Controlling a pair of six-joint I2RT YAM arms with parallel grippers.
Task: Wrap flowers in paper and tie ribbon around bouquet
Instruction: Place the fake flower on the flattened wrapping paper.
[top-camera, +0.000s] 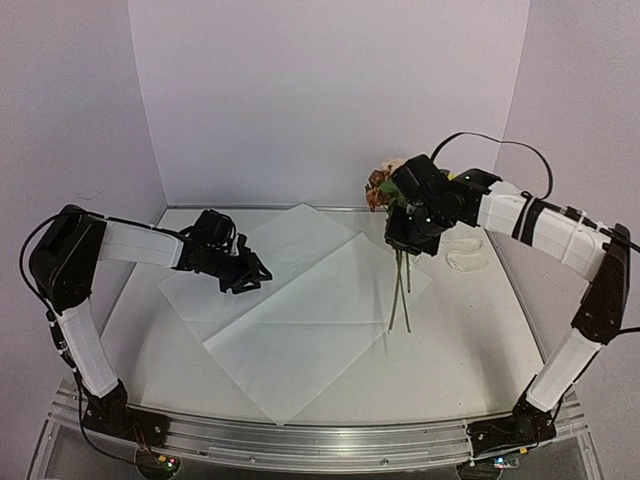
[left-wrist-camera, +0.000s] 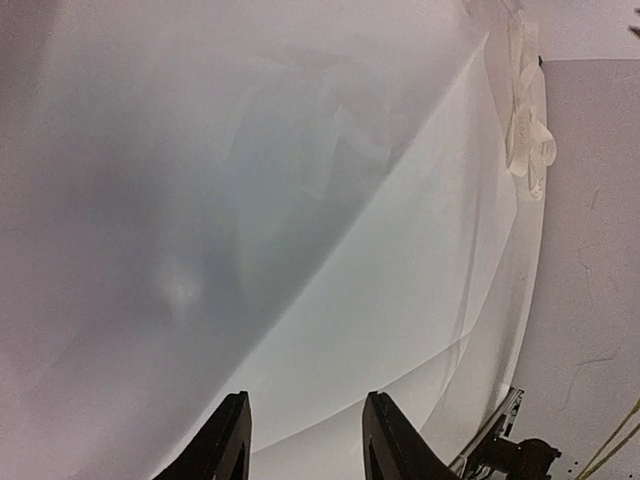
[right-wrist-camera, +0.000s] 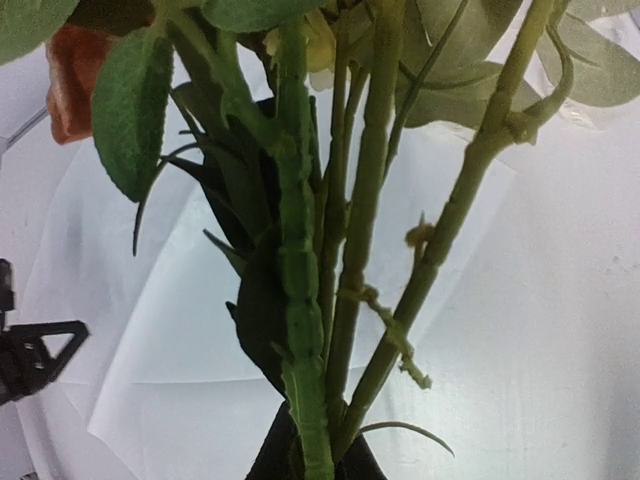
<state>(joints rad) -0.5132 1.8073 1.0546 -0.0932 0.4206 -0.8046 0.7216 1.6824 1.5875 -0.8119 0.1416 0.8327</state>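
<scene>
Two tools are mine here, and only the right one carries anything. My right tool (top-camera: 405, 238) is closed narrow on the long thin green stems of the small bunch of artificial flowers (top-camera: 379, 187), holding it upright in the air over the right half of the white bench (top-camera: 460, 350). The orange-pink and cream blooms sit above the tool and the stems hang straight down below it. In my right wrist view the stems (right-wrist-camera: 365, 200) and green leaves run down into the dark fingers at the bottom edge. The stem tips reach down to the right edge of the large thin white paper (top-camera: 300, 330); I cannot tell whether they touch it. The paper lies flat as two overlapping sheets in the middle of the bench. My left tool (top-camera: 245, 272) hovers low over the paper's left part (left-wrist-camera: 380, 300), its fingers (left-wrist-camera: 230, 440) parted with nothing between them. The narrow cream-white fabric ribbon (top-camera: 468, 255) lies bunched on the bench beyond the paper's right side (left-wrist-camera: 525, 130).
</scene>
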